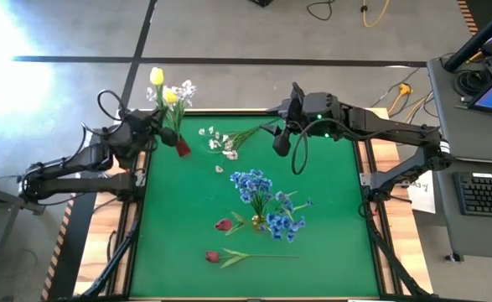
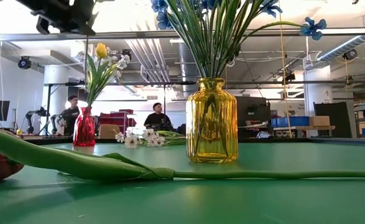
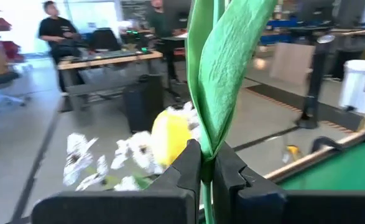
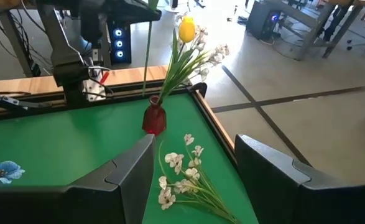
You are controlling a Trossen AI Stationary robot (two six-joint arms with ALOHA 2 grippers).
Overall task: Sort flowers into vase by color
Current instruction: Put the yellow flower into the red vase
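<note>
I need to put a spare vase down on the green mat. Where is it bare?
Bare: the mat's left side below the small red glass vase, and its right side. Crowded: centre, around the yellow glass vase of blue flowers, red tulips, white blossom spray.

The counter point(image 1: 338, 243) has a plain green surface with a light wooden edge, and both claws, the left claw point(image 3: 207, 174) and the right claw point(image 4: 194, 168), are dark, almost black. A small red vase point(image 4: 154, 119) carries a yellow tulip point(image 4: 186, 30) and white blossoms point(image 4: 214, 55) on green stems, while the amber-yellow glass vase point(image 2: 211, 121) with ribbed sides carries blue flowers point(image 1: 254, 186). On the green surface lie a white spray point(image 1: 223, 144) and two red-pink tulips point(image 1: 213, 256) with green stems and leaves.
</note>
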